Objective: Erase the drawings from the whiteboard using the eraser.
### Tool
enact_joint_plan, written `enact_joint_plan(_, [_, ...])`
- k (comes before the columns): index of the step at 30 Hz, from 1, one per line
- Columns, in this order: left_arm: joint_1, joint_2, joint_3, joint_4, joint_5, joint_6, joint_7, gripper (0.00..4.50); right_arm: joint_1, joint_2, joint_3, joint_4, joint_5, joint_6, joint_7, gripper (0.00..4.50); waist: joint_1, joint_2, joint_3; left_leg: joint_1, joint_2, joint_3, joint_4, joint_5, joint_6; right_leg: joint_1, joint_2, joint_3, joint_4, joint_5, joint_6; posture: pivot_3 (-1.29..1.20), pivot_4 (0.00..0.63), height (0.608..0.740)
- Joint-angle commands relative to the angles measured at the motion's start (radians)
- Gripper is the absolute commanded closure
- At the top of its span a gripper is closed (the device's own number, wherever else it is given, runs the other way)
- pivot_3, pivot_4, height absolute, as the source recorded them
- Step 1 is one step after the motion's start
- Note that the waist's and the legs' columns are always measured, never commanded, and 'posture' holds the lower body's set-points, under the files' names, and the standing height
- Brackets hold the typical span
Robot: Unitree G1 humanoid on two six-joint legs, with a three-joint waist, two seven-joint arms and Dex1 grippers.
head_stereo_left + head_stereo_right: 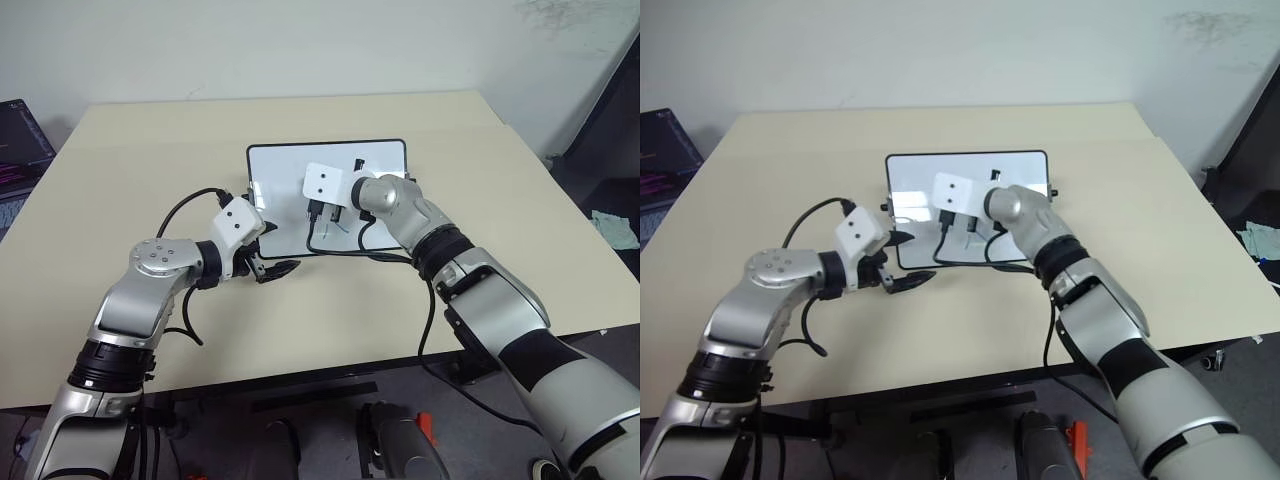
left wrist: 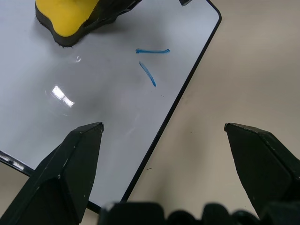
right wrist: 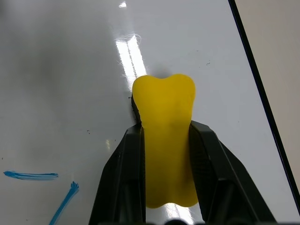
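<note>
— How many boards on the worktop [image 1: 150, 140]?
— One whiteboard [image 1: 285, 165], near the worktop's middle.
— Erasers?
— One yellow eraser [image 3: 165, 136], on the whiteboard.
— Marks left?
— Two blue strokes make up the drawings [image 2: 151, 63], near the whiteboard's edge, beside the eraser.
— Claws?
— Two: the left claw [image 2: 176, 159] at the whiteboard's edge, the right claw [image 3: 164, 154] over the whiteboard.

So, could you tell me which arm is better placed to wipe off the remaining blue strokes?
The right. Its gripper already clamps the yellow block eraser on the glossy white whiteboard, beside the two blue marker strokes. The left gripper hangs open, holding nothing, over the board's edge.
</note>
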Motion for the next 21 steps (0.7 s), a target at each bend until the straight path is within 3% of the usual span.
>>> enact_joint_plan(1, [-0.012,0.004,0.015,-0.029,-0.001,-0.011,-0.003,0.0,0.009,-0.044,-0.012,-0.015,0.0,-0.001,0.004,3.54,0.002,0.0,0.0,0.0,0.0,0.0,0.0,0.0,0.0,0.0,0.0,0.0,0.0,0.0,0.0,0.0,0.15,0.74])
enact_joint_plan(10, [-0.017,0.01,0.017,-0.021,0.0,-0.014,-0.008,0.0,0.143,-0.183,0.022,-0.144,-0.04,0.033,0.061,3.54,0.048,0.0,0.0,0.0,0.0,0.001,0.002,0.0,0.0,0.001,-0.001,0.0,0.0,0.0,0.0,0.0,0.15,0.74])
enact_joint_plan(21, [-0.029,0.015,0.016,-0.007,0.006,-0.02,-0.024,0.0,0.233,-0.293,0.007,-0.278,-0.042,0.101,0.107,3.54,0.052,-0.001,0.0,0.0,0.0,0.001,0.008,-0.003,-0.005,0.004,-0.002,0.0,-0.001,0.0,0.0,0.0,0.15,0.74])
